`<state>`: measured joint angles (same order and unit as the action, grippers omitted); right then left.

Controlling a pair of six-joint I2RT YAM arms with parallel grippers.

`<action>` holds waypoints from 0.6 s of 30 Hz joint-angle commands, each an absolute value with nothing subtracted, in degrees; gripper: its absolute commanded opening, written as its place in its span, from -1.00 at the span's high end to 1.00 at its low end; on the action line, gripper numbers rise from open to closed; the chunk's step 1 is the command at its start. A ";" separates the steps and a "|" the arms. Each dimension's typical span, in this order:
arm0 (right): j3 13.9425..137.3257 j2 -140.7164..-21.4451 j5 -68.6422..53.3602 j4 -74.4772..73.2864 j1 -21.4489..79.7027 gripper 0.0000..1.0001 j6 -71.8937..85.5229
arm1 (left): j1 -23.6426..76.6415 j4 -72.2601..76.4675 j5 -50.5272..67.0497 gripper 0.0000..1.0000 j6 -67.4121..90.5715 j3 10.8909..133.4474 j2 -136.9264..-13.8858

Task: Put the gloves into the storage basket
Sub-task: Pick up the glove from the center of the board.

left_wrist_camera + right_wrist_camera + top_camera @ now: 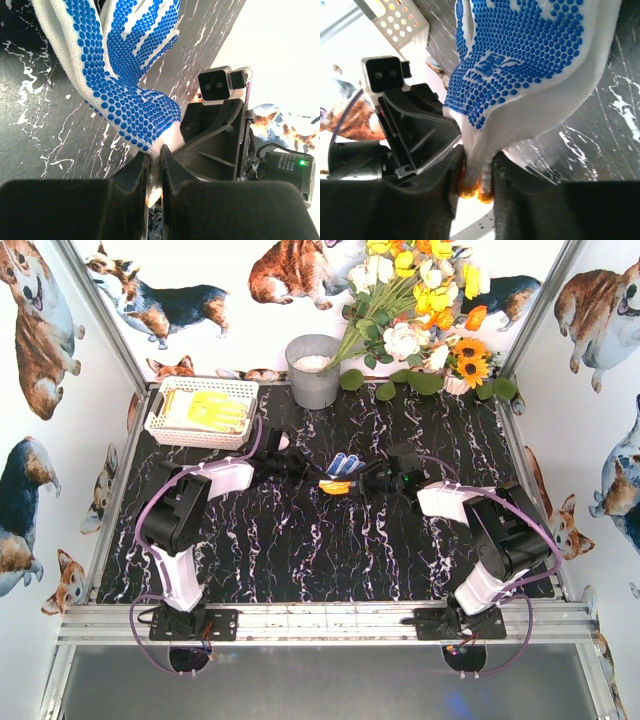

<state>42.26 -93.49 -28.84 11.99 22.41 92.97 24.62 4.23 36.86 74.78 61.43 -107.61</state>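
Note:
A white knit glove with blue dots and an orange cuff hangs between my two grippers above the middle of the black marbled table. My left gripper is shut on its cuff from the left; the left wrist view shows the blue-dotted glove pinched between the fingers. My right gripper is closing on the same cuff from the right; the right wrist view shows the glove and its orange trim. The white lattice storage basket stands at the back left with yellow-palmed gloves inside.
A grey metal bucket stands at the back centre. A bunch of artificial flowers and leaves lies at the back right. Walls with dog prints enclose the table on three sides.

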 commanded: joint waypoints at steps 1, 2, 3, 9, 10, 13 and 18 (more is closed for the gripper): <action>45.12 -93.70 -28.65 15.06 22.72 0.64 94.40 | 24.79 5.38 38.17 1.00 75.59 60.58 -105.76; 45.09 -93.56 -28.43 15.23 22.76 0.84 94.88 | 24.79 5.36 38.14 0.79 75.67 60.49 -105.60; 45.04 -93.46 -28.24 15.49 22.84 0.99 95.41 | 24.83 5.37 37.86 0.53 75.75 60.35 -105.43; 45.09 -93.69 -26.51 17.82 23.67 1.00 99.05 | 24.87 7.58 35.69 -0.22 79.07 58.22 -103.76; 45.04 -93.88 -26.22 18.63 23.92 1.00 99.83 | 24.94 8.52 35.45 -0.28 80.10 57.69 -103.49; 44.82 -93.98 -24.41 20.49 24.55 1.00 102.05 | 25.58 11.89 34.36 -0.39 83.73 55.78 -102.62; 45.37 -93.88 -23.47 20.33 24.91 1.00 102.65 | 27.02 18.66 31.64 -0.43 91.48 52.52 -101.61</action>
<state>42.72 -93.91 -25.26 16.01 24.40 100.73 25.67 11.44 33.95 83.22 54.50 -103.37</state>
